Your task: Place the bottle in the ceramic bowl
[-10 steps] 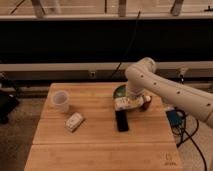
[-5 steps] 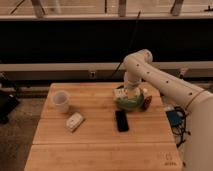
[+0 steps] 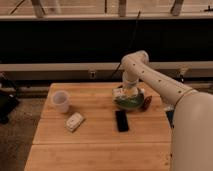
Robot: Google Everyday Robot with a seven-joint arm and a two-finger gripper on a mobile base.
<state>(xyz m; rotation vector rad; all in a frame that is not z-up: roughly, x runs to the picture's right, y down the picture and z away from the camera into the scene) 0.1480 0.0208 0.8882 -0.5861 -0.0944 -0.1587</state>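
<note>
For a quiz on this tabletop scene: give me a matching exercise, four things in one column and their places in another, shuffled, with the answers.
Things:
1. translucent cup
2. black phone
3. ceramic bowl
4. whitish block

Places:
A. right part of the table, directly under the gripper
B. near the table's left edge, farthest back of the left pair
C. just in front of the bowl
D. left of the phone, in front of the cup

Pairs: 1-B, 2-C, 3-A, 4-D

The gripper is over the bowl's left rim.
</note>
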